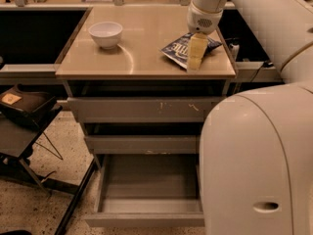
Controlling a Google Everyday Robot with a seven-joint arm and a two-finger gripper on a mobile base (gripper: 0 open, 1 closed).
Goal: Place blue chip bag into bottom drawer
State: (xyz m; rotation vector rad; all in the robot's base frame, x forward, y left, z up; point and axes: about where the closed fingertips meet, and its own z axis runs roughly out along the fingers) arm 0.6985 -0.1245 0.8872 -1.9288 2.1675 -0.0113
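The blue chip bag [177, 49] lies flat on the tan cabinet top [137, 58], near its right front corner. My gripper [197, 53] hangs straight down from the white wrist and sits over the bag's right half, hiding part of it. The bottom drawer [146, 192] is pulled out below the cabinet, its grey box interior showing nothing inside. The two shallower drawers [142, 109] above it stick out slightly.
A white bowl [105, 33] stands at the back left of the top. My white arm's large body [254, 155] fills the right foreground, covering the drawers' right side. A dark stool with a bag [24, 106] stands at the left.
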